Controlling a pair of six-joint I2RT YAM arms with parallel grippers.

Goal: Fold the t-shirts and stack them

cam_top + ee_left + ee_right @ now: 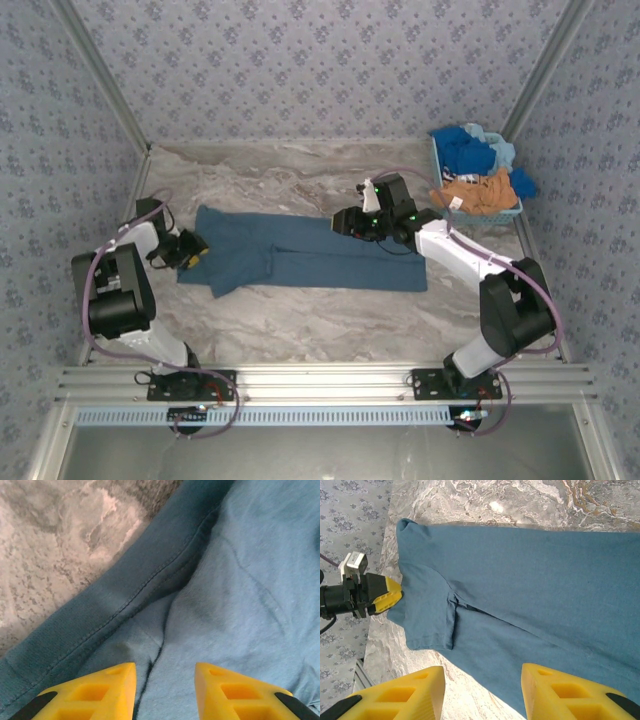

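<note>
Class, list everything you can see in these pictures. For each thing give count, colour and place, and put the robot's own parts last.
t-shirt: one, dusty slate-blue, spread lengthwise across the middle of the table.
basket: one, light blue, far right corner of the table.
heaped shirts: at least three, bright blue, light blue and orange-brown, in the basket.
table: one, grey-white marble pattern, under everything.
walls: three, blue-grey floral, around the table.
left arm: one, black and white, near left.
right arm: one, black and white, near right.
left claw: one, yellow, open, at the t-shirt's left end.
right claw: one, yellow, open, over the t-shirt.

Overhead view; wrist close-ups on shirt (300,258)
</note>
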